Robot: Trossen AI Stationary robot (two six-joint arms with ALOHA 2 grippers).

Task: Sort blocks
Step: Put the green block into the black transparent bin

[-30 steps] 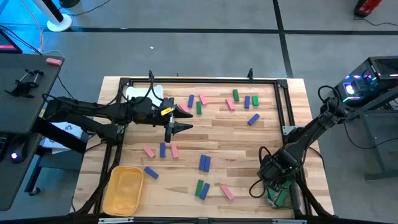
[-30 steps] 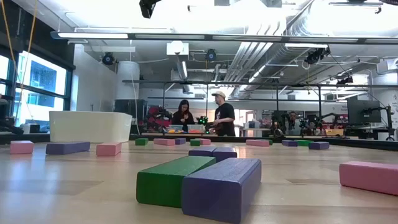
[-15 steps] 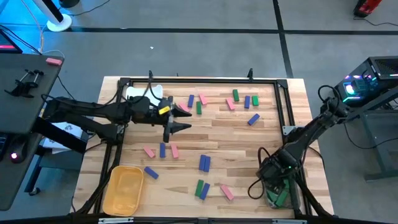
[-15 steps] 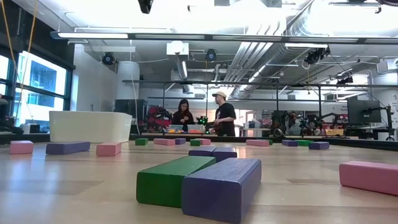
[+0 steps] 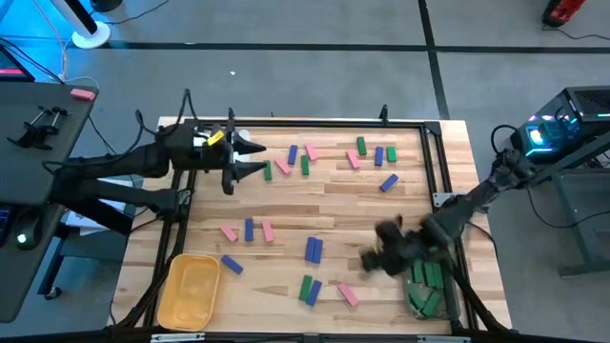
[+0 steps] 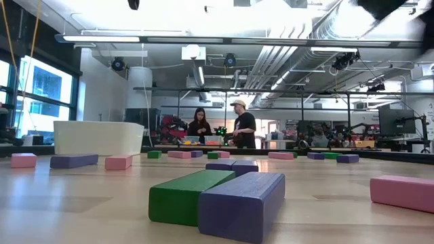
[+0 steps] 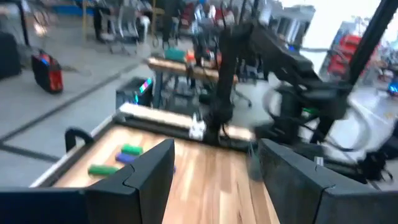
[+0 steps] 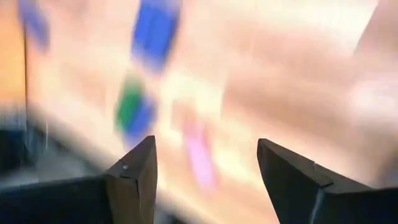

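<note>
The left hand (image 5: 255,159) was held above the far left part of the pale wooden worktop (image 5: 410,205), its dark fingers (image 7: 149,177) spread apart with nothing between them. A small flat green wooden block (image 5: 268,171) lay just beside the fingertips, with a pink block (image 5: 282,167) touching its far side and a blue-purple block (image 5: 293,154) and another green block (image 5: 304,165) a little beyond. The white bin (image 5: 205,143) was seen directly beneath the left wrist.

The right hand (image 5: 374,259) was blurred over the near right part of the worktop; its fingers (image 8: 134,177) were shown apart and empty in its own wrist view. A pair of blue-purple blocks (image 5: 313,250) lay near that hand on its left, and a pink block (image 5: 348,294) lay just nearer the front edge, close to a green and blue-purple pair (image 5: 309,289). A clear bin (image 5: 427,291) holding green blocks (image 5: 430,274) was placed just to the right of the right hand at the worktop's right edge.

More blocks were scattered near the far right corner, well apart from both hands, among them a green one (image 5: 361,145) and a tilted blue-purple one (image 5: 388,182). A yellow bin (image 5: 189,291) stood at the near left corner, with a pink, blue-purple and pink trio (image 5: 248,230) between it and the left hand. Two people (image 6: 220,127) were visible in the room behind.
</note>
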